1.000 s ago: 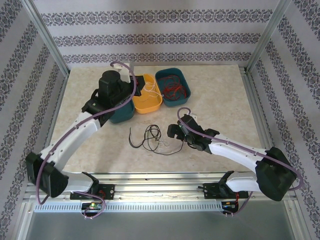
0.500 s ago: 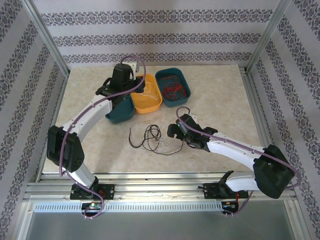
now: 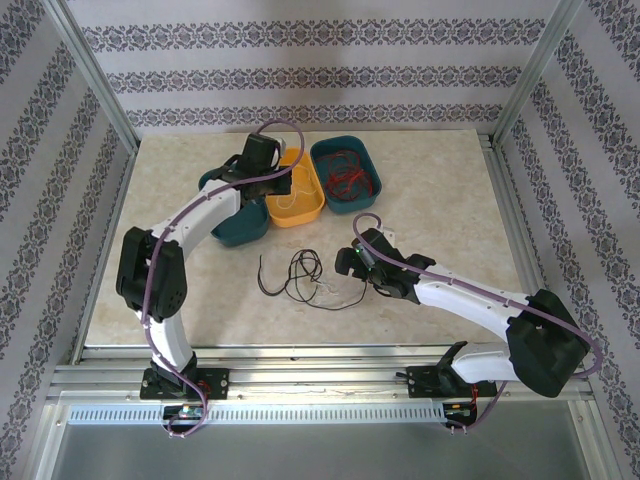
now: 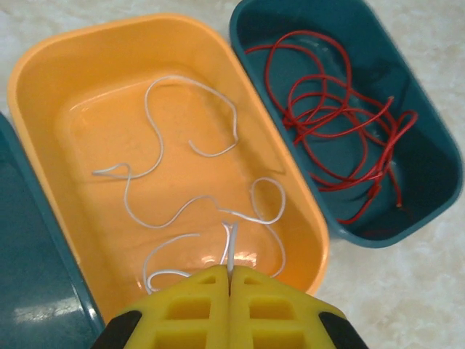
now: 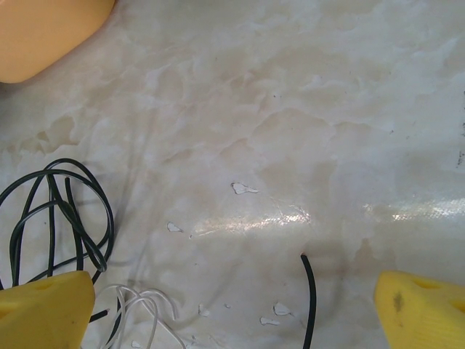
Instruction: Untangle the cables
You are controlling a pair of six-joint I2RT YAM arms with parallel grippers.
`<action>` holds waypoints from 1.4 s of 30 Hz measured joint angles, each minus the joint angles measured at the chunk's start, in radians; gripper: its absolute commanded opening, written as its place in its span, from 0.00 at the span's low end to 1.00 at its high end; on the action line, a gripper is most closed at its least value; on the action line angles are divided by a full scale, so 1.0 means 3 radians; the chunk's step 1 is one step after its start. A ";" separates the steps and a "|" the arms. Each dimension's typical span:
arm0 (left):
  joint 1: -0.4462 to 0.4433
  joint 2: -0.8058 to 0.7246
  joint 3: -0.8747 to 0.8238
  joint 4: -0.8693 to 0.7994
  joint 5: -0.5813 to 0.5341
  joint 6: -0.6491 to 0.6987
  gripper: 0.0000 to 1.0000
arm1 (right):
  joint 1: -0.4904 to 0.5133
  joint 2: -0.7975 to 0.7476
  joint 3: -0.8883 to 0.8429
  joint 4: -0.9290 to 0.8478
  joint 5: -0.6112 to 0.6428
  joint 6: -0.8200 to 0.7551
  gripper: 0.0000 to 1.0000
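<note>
Since a second ago the left arm (image 3: 200, 215) comes down over the yellow tray (image 3: 305, 205). Its elbow now stands up tall by the front of the counter (image 3: 440, 180). The right arm (image 3: 470, 300) stays where it is.

The left jaws hang over the yellow tray. They are pressed tight together and pinch the end of a white cable (image 4: 231, 247), which pokes out from between them. More white cables (image 4: 156, 145) lie in loose curls on the floor of the yellow tray. Right beside it is the far teal tray (image 4: 429, 182), and the red cables (image 4: 334, 123) sit inside it in a messy bunch.

The right jaws are spread wide and hold nothing. They hang low over the counter. One black cable end (image 5: 309, 298) lies between them, touching neither side. Black cables (image 5: 58, 211) loop round each other by the left side of the jaws, and a thin white wire (image 5: 142, 302) is mixed in with them.

From above, this small tangle (image 3: 300, 275) lies on the bare counter, just beside the right jaws and in front of the trays.
</note>
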 measured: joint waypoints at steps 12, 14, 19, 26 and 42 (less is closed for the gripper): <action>0.0000 0.0376 0.0346 -0.0193 -0.0051 0.0086 0.16 | 0.0000 0.0001 0.0010 -0.0057 0.0000 -0.0003 0.98; 0.0001 0.0454 0.0455 -0.0235 -0.0066 0.0111 0.19 | 0.0000 0.0000 0.0027 -0.0062 0.0000 -0.0003 0.98; 0.0001 0.0666 0.0769 -0.0346 -0.0116 0.0181 0.22 | 0.0000 -0.0003 0.0038 -0.0072 0.0000 -0.0010 0.98; 0.0019 0.0924 0.1188 -0.0526 -0.0151 0.0286 0.31 | 0.0000 -0.0048 0.0038 -0.0116 0.0014 -0.0010 0.98; 0.0019 -0.0304 0.0161 -0.1139 0.0027 0.0346 0.52 | -0.0003 -0.0102 0.0036 -0.0114 0.0061 -0.0010 0.98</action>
